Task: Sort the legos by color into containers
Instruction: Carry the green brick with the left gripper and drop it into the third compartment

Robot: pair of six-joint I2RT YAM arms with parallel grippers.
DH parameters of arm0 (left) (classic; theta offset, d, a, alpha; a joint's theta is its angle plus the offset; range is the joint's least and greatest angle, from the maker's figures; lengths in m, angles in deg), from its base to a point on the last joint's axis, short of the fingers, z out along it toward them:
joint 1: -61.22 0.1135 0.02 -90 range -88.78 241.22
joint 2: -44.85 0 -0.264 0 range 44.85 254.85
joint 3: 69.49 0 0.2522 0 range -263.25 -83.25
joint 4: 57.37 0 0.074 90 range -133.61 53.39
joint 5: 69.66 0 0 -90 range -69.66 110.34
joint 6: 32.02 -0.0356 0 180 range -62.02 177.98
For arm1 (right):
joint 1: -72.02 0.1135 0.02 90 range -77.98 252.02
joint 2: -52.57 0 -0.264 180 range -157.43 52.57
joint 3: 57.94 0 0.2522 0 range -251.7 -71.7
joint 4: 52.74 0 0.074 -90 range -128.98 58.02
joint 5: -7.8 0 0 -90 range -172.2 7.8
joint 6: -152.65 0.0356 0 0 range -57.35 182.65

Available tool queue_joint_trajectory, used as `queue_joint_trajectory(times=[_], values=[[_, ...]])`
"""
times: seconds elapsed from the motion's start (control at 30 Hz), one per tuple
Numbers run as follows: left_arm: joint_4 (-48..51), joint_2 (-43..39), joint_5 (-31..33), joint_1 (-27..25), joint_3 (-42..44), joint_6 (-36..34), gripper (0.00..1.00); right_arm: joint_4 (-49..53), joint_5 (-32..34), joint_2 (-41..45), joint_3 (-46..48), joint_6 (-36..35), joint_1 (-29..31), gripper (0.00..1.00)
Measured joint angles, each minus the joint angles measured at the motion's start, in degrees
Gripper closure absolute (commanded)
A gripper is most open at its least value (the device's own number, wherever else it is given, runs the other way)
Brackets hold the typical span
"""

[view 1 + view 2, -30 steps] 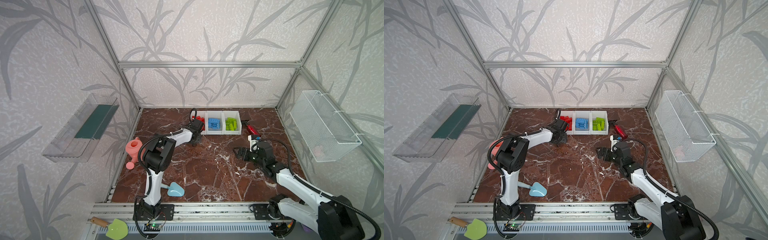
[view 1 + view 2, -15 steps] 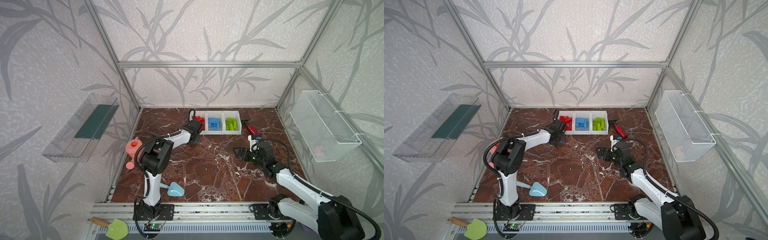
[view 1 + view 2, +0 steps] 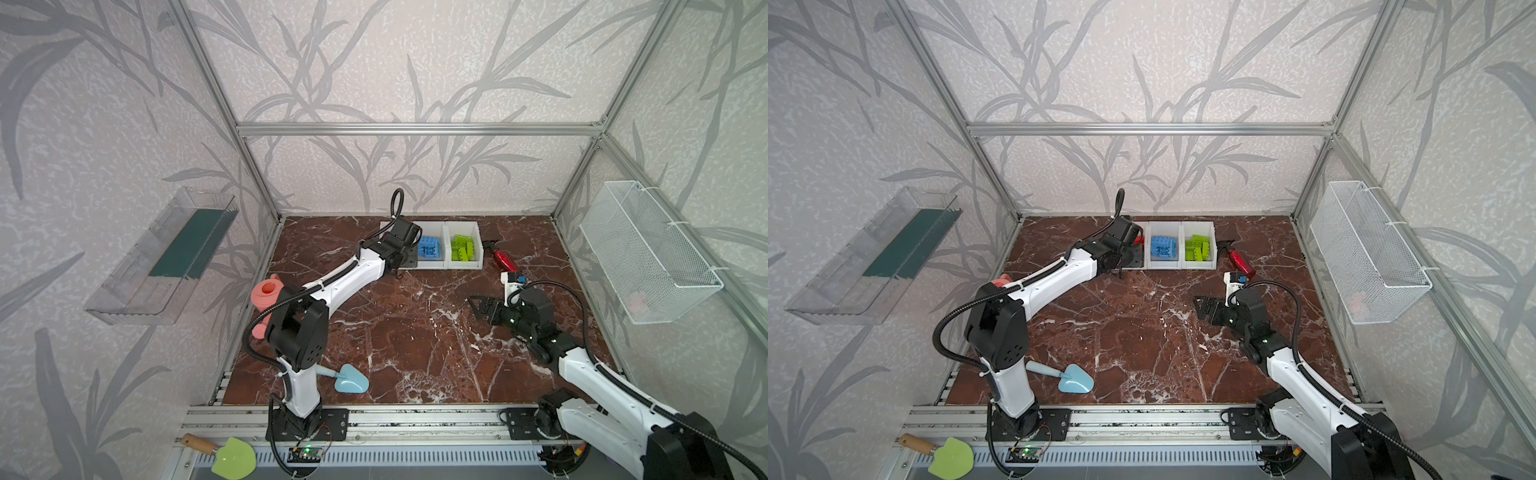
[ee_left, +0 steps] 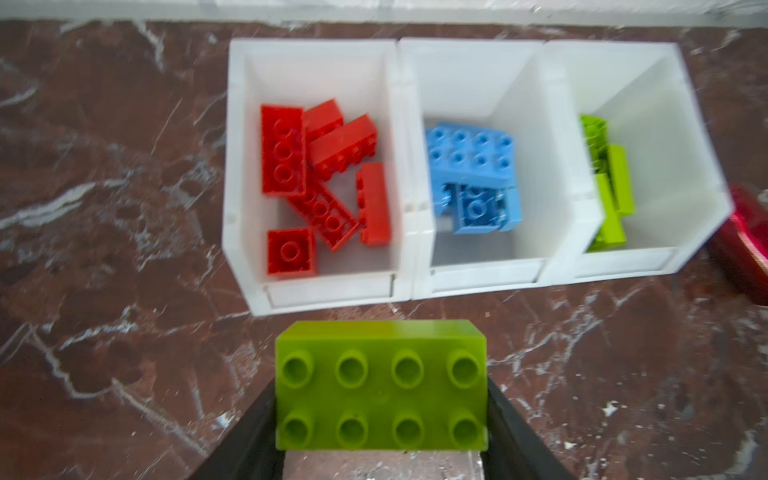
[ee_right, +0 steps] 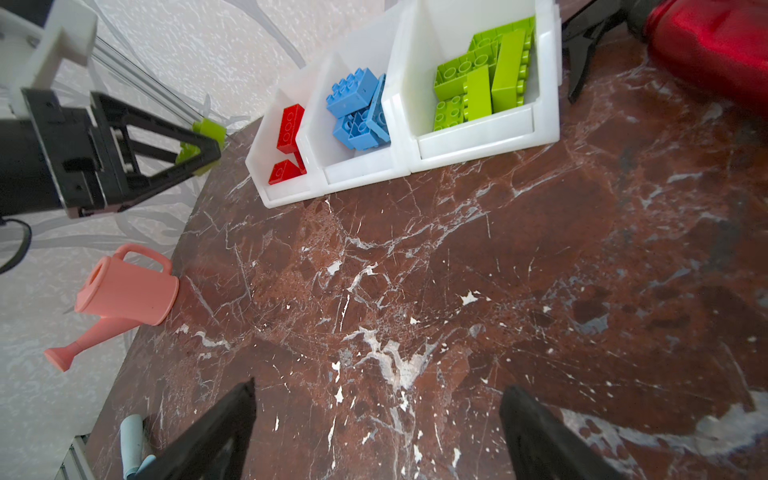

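The left arm (image 3: 353, 274) and right arm (image 3: 594, 374) share one build: glossy white link shells between matte black joint housings, the shoulder housing dotted with small holes. A black corrugated cable hose (image 3: 936, 334) loops beside each arm. The left gripper (image 5: 205, 141) has black fingers (image 5: 208, 154) shaped as open triangular trusses, behind them a white camera bracket (image 5: 54, 41).

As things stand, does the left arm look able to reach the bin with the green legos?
Probably yes. The left end effector, holding a green brick, hovers just before the bin row; the green bin is uncovered nearby, and the right arm is well away.
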Motion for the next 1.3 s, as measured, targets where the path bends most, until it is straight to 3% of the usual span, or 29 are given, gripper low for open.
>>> queue_joint_trajectory(times=[0.67,1.07,1.23,1.3], values=[[8.0,37.7,-16.2,-2.9,-54.5,-4.9,0.5,-2.9,0.1,3.0,2.4,0.9,0.0,0.08],[3.3,46.8,-25.3,-1.4,-61.2,-3.7,0.44,-4.5,0.1,2.3,3.4,1.3,0.0,0.08],[1.5,47.1,-26.7,-1.1,-61.3,-2.9,0.24,-4.6,0.1,1.6,3.4,1.6,0.0,0.08],[0.7,47.1,-27.1,-0.8,-61.3,-2.4,0.2,-4.6,0.1,1.6,3.4,1.7,0.0,0.08]])
